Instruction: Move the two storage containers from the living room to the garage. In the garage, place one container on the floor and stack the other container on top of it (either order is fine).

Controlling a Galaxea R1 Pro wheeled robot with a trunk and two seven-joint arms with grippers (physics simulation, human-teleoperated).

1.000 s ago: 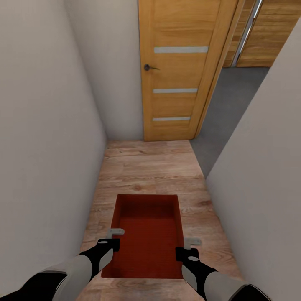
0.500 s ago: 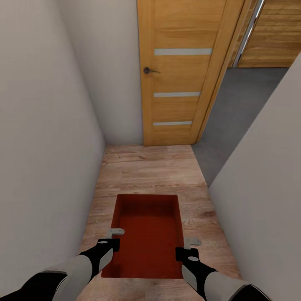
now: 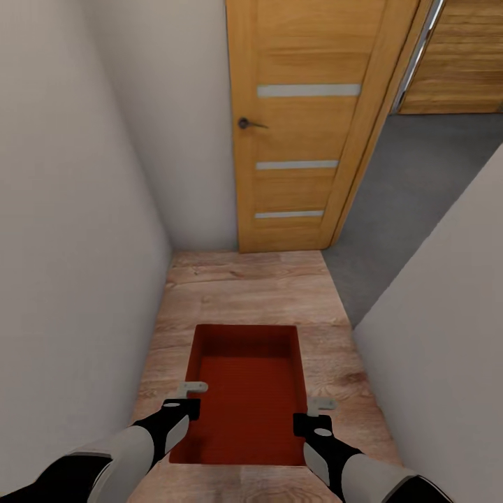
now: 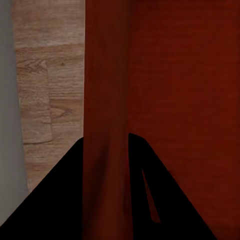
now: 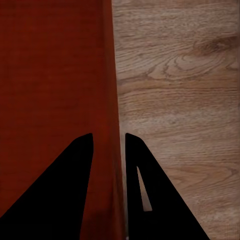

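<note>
Container (image 3: 246,391) clamped by its side walls: left gripper (image 3: 187,398) and right gripper (image 3: 316,412) each pinch one. Grip unchanged. Door (image 3: 300,126) sits nearer than a second ago.

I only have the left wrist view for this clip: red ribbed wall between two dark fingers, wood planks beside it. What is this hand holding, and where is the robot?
Observer: The left hand grips the left wall of a red-orange open-top storage container, carried in a narrow hallway with white walls.
Operator: Is the other arm helping?
Observer: Yes. The right hand clamps the opposite wall; its wrist view shows that wall pinched between its fingers.
Operator: What is ahead?
Observer: An open wooden door straight ahead, and to its right an opening onto a grey floor.
Operator: Anything inside the bin?
Observer: Nothing; its ribbed bottom is bare.
</note>
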